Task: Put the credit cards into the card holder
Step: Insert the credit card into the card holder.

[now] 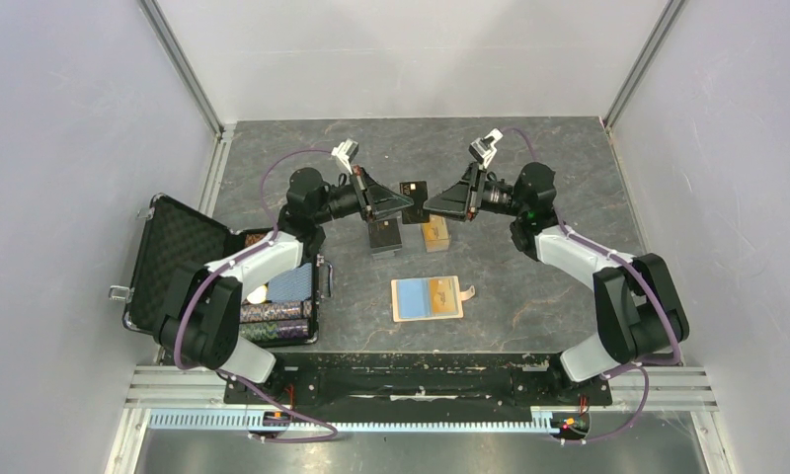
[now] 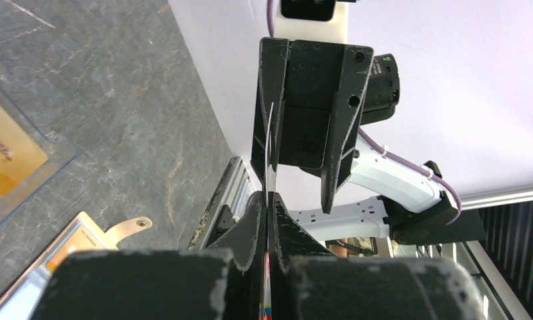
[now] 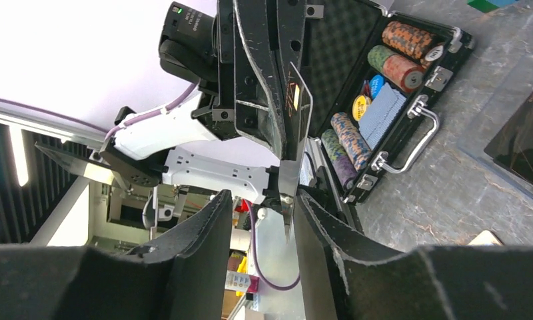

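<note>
A dark credit card (image 1: 412,190) with an orange mark stands on edge in the air between my two grippers. My left gripper (image 1: 401,204) is shut on it; in the left wrist view (image 2: 269,200) the card (image 2: 268,153) shows edge-on between the closed fingers. My right gripper (image 1: 434,205) faces it, open. In the right wrist view (image 3: 264,200) the card's corner (image 3: 289,193) hangs between the spread fingers, close to the right-hand one. The tan card holder (image 1: 401,314) lies open below, light-blue inside, with an orange-yellow card (image 1: 438,291) in it.
An open black chip case (image 1: 174,247) with several stacks of chips lies at the left. A small black box (image 1: 385,237) and an orange clear-lidded box (image 1: 434,235) sit under the grippers. The holder's snap tab (image 2: 127,229) points right.
</note>
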